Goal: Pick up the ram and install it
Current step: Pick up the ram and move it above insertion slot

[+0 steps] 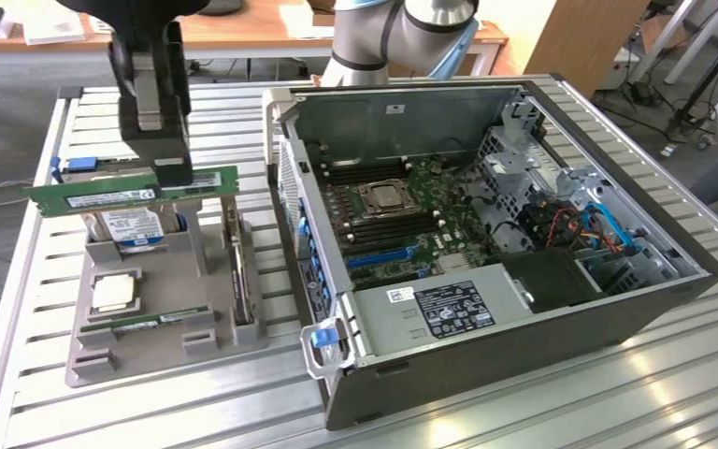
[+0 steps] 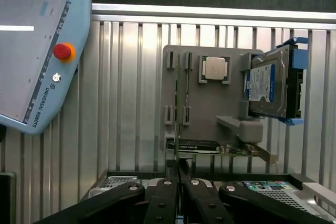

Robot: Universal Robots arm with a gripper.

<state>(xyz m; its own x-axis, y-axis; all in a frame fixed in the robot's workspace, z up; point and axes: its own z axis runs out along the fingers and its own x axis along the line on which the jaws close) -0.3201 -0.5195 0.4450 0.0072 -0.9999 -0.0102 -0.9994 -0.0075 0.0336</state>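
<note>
Tabletop (image 1: 583, 402) of aluminium slats is carrying everything. The open computer case (image 1: 484, 365) is taking up the right half of the exterior view, its motherboard (image 1: 422, 224) facing up. A power supply (image 1: 459, 304) is lying at the near side of the case, and the print on its black label is too small to read. The grey robot arm (image 1: 396, 37) is rising behind the case at the top of that frame. At lower left the grey parts holder (image 1: 97, 360) is sitting on the slats just beside the case. It is keeping a hard drive (image 1: 135, 229), an expansion card (image 1: 240, 271) standing on edge and a square silver processor (image 1: 116, 292). At upper left, above the holder, the gripper (image 1: 175, 176) is pinching the ram (image 1: 128, 192) narrowly by its top edge, towards the stick's right end. The green stick is hanging level in the air, clear of the holder, its white label unreadable. The wrist view is adding a pale blue teach pendant (image 2: 37, 51) with a red button (image 2: 63, 52) and the words "UNIVERSAL ROBOTS". It is also giving the hard drive's blue-and-white label and the black fingers (image 2: 163, 198) pressing close together.
</note>
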